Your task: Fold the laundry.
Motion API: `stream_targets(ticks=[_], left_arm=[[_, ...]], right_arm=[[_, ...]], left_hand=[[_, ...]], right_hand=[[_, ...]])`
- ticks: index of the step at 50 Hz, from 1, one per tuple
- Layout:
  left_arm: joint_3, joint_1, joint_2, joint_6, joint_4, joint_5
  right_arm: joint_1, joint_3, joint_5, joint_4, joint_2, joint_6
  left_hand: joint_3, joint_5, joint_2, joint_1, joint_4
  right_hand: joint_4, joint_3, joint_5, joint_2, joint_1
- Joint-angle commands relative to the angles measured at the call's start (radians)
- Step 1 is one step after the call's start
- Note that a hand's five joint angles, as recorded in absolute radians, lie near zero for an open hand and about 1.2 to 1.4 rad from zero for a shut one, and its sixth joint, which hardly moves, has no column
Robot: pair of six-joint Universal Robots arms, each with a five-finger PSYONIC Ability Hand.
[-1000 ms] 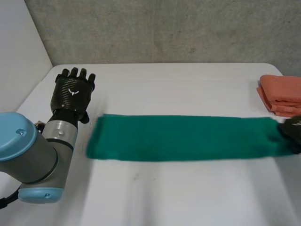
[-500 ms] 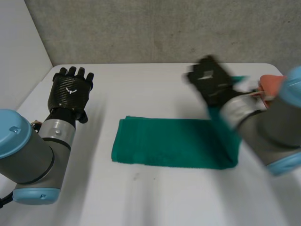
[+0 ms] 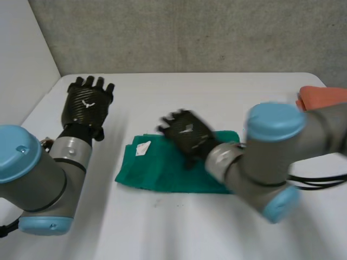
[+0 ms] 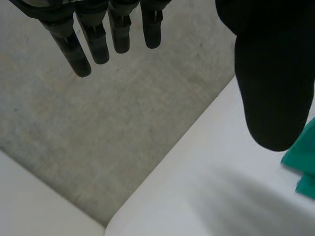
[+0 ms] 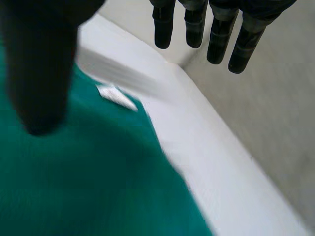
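A green towel point(image 3: 162, 170) lies folded over in the middle of the white table, with a small white label point(image 3: 142, 148) on top near its left end. My right hand point(image 3: 187, 135) hovers over the towel's middle with straight fingers and holds nothing. In the right wrist view the right hand point(image 5: 219, 34) is open above the green towel point(image 5: 74, 187) and its label point(image 5: 115, 96). My left hand point(image 3: 87, 105) rests open to the left of the towel, apart from it. A corner of the towel point(image 4: 302, 167) lies beside the left hand's thumb point(image 4: 273, 88).
A folded orange cloth point(image 3: 325, 100) sits at the table's far right edge. A grey wall runs behind the table point(image 3: 217, 92). My right arm point(image 3: 271, 157) reaches across the right half of the table.
The right hand carried the towel's right end over to the left, folding the long strip onto itself, then let go. The left hand has stayed put.
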Motion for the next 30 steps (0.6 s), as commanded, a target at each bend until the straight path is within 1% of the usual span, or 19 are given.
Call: stream_targets(ticks=[1,5,6,7,11,12,13,16,20,24,25,26,30], left_arm=[[0.06,-0.073,-0.061,0.004,-0.001,0.011],[0.072,-0.09,-0.085,0.004,-0.001,0.011],[0.077,-0.099,-0.094,0.006,-0.001,0.009],[0.077,-0.102,-0.097,0.006,-0.001,0.011],[0.074,-0.107,-0.101,0.006,-0.001,0.009],[0.073,-0.107,-0.099,0.006,-0.001,0.009],[0.071,-0.107,-0.099,0.006,-0.001,0.009],[0.066,-0.107,-0.091,0.006,-0.001,0.009],[0.063,-0.107,-0.087,0.006,-0.001,0.009],[0.062,-0.105,-0.084,0.006,-0.001,0.009],[0.062,-0.105,-0.084,0.006,-0.001,0.009],[0.062,-0.105,-0.084,0.006,-0.001,0.009],[0.06,-0.105,-0.084,0.006,-0.003,0.009]], right_arm=[[-0.197,0.228,0.006,0.102,-0.108,0.119],[-0.247,0.316,-0.025,0.039,-0.107,0.108],[-0.261,0.334,-0.031,0.019,-0.104,0.104],[-0.269,0.34,-0.032,0.01,-0.101,0.104],[-0.298,0.35,-0.039,-0.013,-0.094,0.104],[-0.301,0.35,-0.039,-0.016,-0.094,0.104],[-0.303,0.351,-0.039,-0.018,-0.096,0.104],[-0.304,0.35,-0.037,-0.018,-0.096,0.104],[-0.303,0.354,-0.035,-0.018,-0.093,0.104],[-0.304,0.369,-0.032,-0.018,-0.091,0.101],[-0.312,0.38,-0.034,-0.019,-0.094,0.099],[-0.32,0.386,-0.034,-0.019,-0.097,0.096],[-0.362,0.423,-0.031,-0.028,-0.114,0.078]], left_hand=[[-0.033,-0.047,-0.027,-0.026,-0.027],[-0.033,-0.047,-0.027,-0.026,-0.027],[-0.033,-0.047,-0.027,-0.026,-0.027],[-0.033,-0.047,-0.027,-0.026,-0.027],[-0.033,-0.047,-0.027,-0.026,-0.027],[-0.033,-0.047,-0.027,-0.026,-0.027],[-0.033,-0.047,-0.027,-0.026,-0.027],[-0.033,-0.047,-0.027,-0.026,-0.027],[-0.033,-0.047,-0.027,-0.026,-0.027],[-0.033,-0.047,-0.027,-0.026,-0.027],[-0.033,-0.047,-0.027,-0.026,-0.027],[-0.033,-0.047,-0.027,-0.026,-0.027],[-0.033,-0.047,-0.027,-0.026,-0.027]], right_hand=[[-0.054,-0.038,-0.066,-0.042,-0.026],[-0.033,-0.017,-0.045,-0.021,-0.004],[0.16,0.175,0.148,0.172,0.188],[0.252,0.267,0.24,0.264,0.28],[0.431,0.447,0.42,0.444,0.46],[0.493,0.508,0.481,0.505,0.521],[0.604,0.619,0.592,0.616,0.632],[0.664,0.679,0.652,0.676,0.692],[0.86,0.876,0.848,0.872,0.889],[0.907,0.923,0.895,0.919,0.936],[1.12,1.135,1.108,1.132,1.148],[1.167,1.183,1.155,1.179,1.196],[1.168,1.183,1.156,1.18,1.196]])
